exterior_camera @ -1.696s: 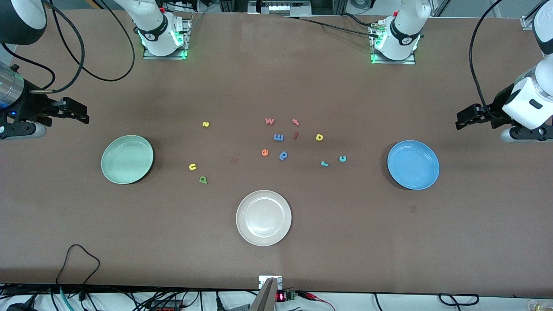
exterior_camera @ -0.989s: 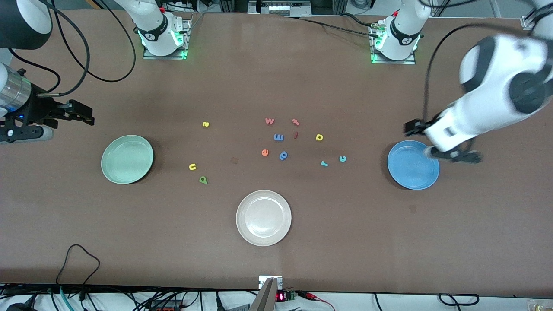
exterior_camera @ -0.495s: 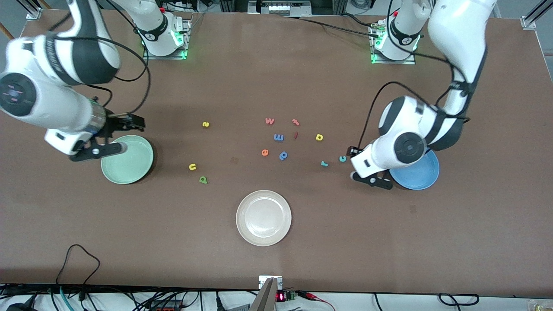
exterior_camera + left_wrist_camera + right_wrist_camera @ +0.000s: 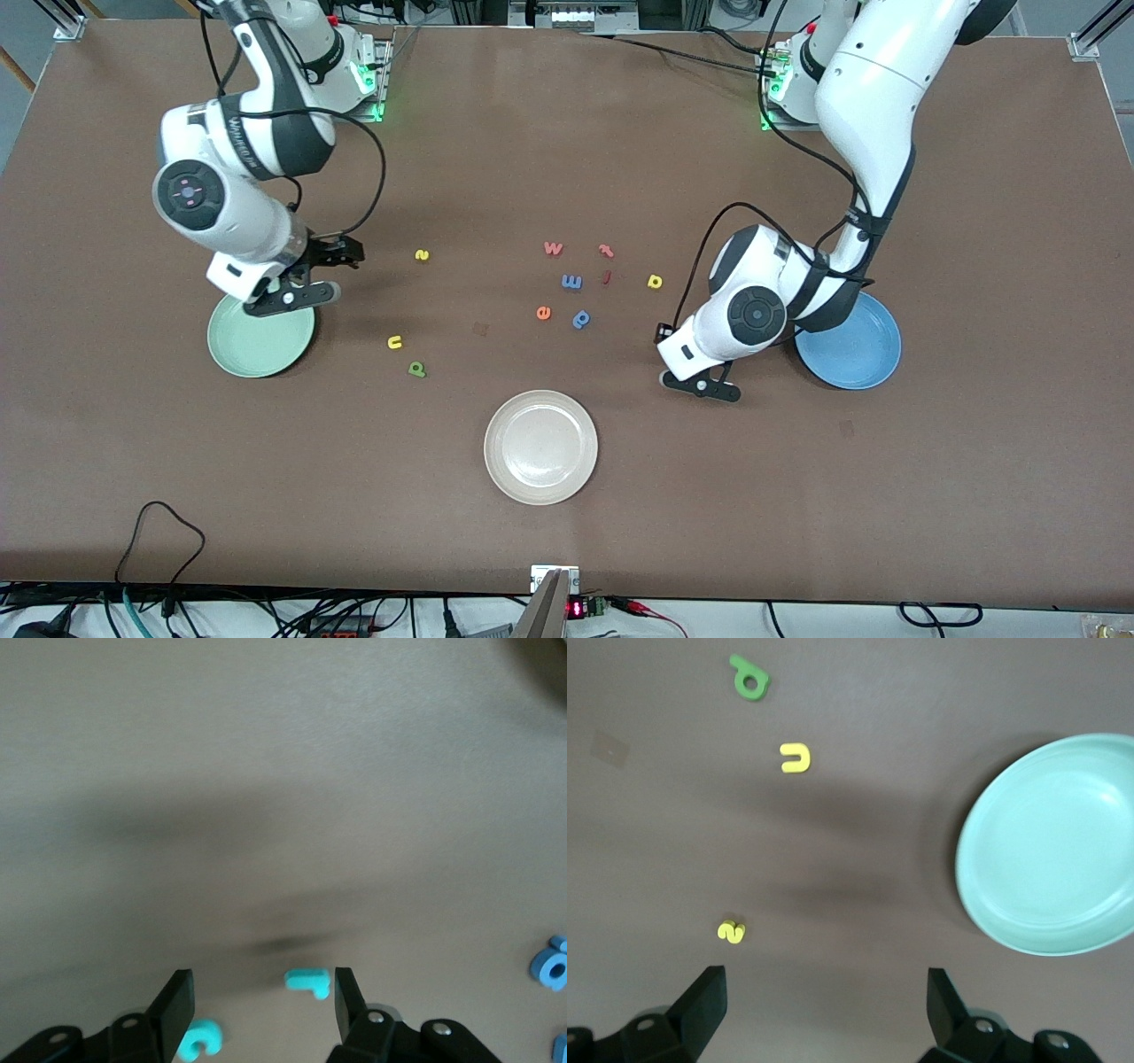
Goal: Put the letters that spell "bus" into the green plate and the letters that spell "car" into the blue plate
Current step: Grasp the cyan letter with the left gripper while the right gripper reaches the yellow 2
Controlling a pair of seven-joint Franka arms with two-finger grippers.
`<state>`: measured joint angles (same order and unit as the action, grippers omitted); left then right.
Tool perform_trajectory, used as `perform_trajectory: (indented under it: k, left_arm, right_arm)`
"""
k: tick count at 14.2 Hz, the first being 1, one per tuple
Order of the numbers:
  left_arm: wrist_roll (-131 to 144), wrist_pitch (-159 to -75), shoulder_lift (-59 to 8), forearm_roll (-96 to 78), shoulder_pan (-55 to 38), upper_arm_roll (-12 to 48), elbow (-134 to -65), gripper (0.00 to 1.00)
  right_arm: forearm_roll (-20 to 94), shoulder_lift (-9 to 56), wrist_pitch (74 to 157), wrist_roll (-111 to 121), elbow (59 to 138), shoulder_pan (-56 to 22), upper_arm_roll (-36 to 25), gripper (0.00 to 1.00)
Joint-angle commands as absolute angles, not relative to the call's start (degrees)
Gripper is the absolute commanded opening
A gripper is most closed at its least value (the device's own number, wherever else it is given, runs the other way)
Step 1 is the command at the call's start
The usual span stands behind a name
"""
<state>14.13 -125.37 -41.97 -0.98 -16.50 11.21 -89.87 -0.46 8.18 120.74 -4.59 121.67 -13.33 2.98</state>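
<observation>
A brown table [image 4: 567,159] fills the front view, cables trailing along its lower edge. The left gripper [image 4: 259,1010] hangs jaws parted over the teal "r" [image 4: 308,981] and teal "c" [image 4: 200,1038], grasping nothing, beside the blue plate [image 4: 855,350] at frame right. The right gripper [image 4: 826,1001] hovers jaws spread wide by the green plate [image 4: 257,341] at frame left. The yellow "s" [image 4: 422,255], yellow "u" [image 4: 394,342] and green "b" [image 4: 416,369] lie between plate and centre; the yellow "a" [image 4: 654,282] sits right of centre. A cream plate [image 4: 540,447] sits lower centre.
</observation>
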Motion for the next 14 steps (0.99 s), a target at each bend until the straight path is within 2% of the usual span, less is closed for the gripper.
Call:
perform_trajectory:
  k: [1, 6, 11, 14]
  left_arm:
    - [16.08, -125.95, -43.68, -1.32, -17.58, 10.63, -88.15, 0.66]
    - [19.15, -125.95, -44.56, -1.23, -18.54, 10.63, -89.03, 0.63]
    - [19.78, -125.95, -45.26, -1.23, -19.25, 10.63, -90.09, 0.62]
    - [20.48, -125.68, -45.26, -1.14, -19.78, 10.63, -90.18, 0.53]
  right_arm:
    - [0.18, 3.61, 128.03, -8.95, 130.93, -14.06, 4.21, 1.00]
    - [0.09, 3.43, 136.22, -24.41, 137.28, -14.15, 9.92, 1.00]
    - [0.09, 5.70, 143.08, -28.46, 140.01, -15.20, 10.55, 1.00]
    - [0.09, 9.04, 146.94, -29.09, 140.01, -15.82, 10.55, 0.99]
